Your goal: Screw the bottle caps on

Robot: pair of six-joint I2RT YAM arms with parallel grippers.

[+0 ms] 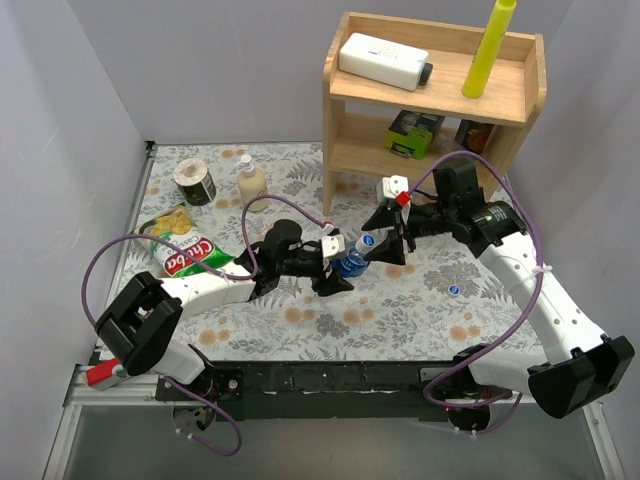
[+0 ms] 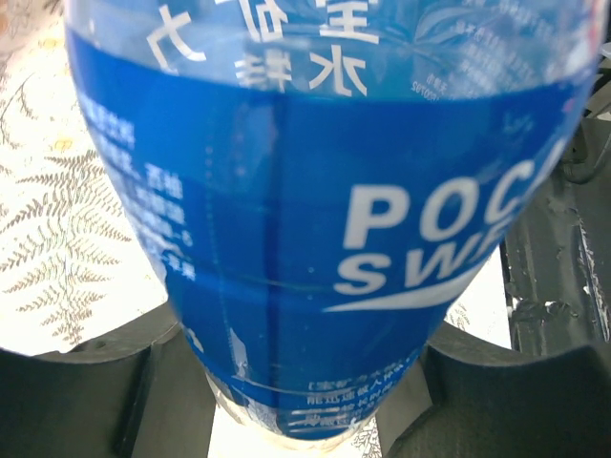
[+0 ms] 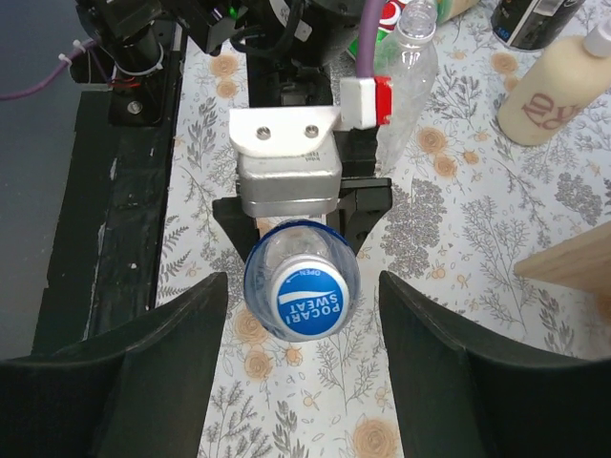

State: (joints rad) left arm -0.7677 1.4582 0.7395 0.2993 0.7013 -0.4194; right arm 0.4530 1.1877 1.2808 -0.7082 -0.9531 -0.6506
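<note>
Floral tablecloth from above: before the wooden shelf, two blue caps, fitted cap on the blue-labelled bottle, loose cap apart. Left wrist: left gripper clenches that bottle. Right wrist: right gripper released, flanking the fitted cap; plain bottle behind.

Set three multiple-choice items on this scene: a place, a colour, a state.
1. Where does the loose cap lie? A in a bowl; B on the table; C in a drawer.
2. What colour is the label on the held bottle? A red; B blue; C green.
3. How does the right pincer stand? A open; B shut; C unseen.
Answers: B, it rests on the floral surface; B, a blue band fills the left wrist view; A, its fingers stand apart beside the fitted cap.
</note>
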